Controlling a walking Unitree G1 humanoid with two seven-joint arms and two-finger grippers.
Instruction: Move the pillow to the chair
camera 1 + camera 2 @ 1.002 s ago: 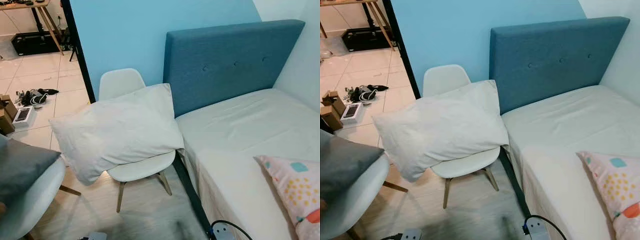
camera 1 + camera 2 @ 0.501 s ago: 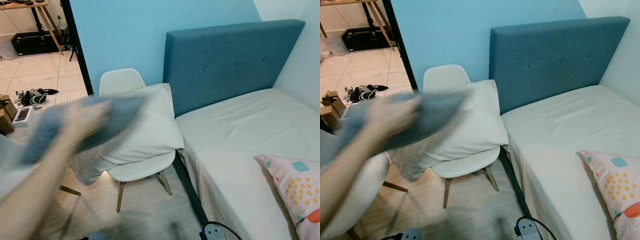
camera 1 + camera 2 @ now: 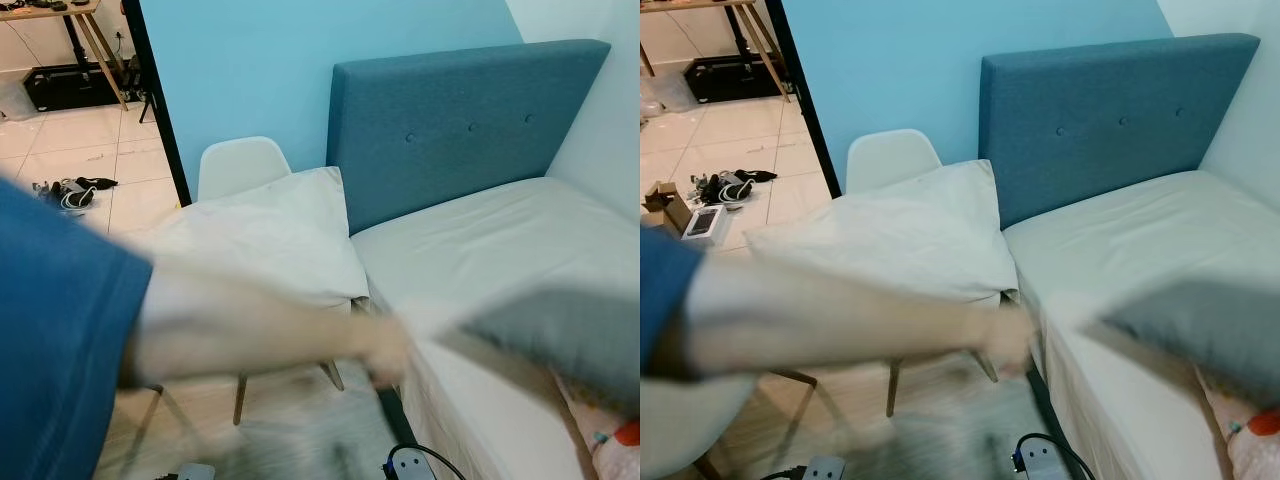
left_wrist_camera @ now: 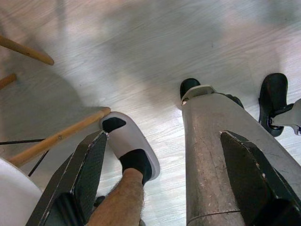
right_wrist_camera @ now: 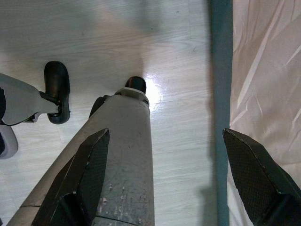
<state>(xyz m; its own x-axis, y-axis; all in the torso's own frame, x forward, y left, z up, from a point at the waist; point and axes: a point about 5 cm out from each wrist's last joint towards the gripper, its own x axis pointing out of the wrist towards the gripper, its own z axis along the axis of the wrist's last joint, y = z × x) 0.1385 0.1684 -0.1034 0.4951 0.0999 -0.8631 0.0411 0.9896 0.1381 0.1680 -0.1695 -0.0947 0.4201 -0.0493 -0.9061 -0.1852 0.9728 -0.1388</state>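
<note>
Both arms hang idle, the left gripper [image 4: 160, 183] and right gripper [image 5: 164, 179] pointing at the floor with fingers spread wide, holding nothing. A person's blurred arm [image 3: 840, 325] sweeps a grey cushion [image 3: 1200, 330] over the bed [image 3: 480, 250]. Beyond, the white pillow [image 3: 270, 240] already lies across the chair [image 3: 240, 165], long axis sideways, nearer the left arm. The left wrist view adds a slippered foot [image 4: 129, 146].

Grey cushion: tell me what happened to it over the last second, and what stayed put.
A person's arm has swept across from the robot's left, carrying the grey cushion off the near chair and over to the bed, where it now shows blurred in motion. The white pillow stayed on the white chair. Both grippers, left and right, hang open over the floor.
</note>
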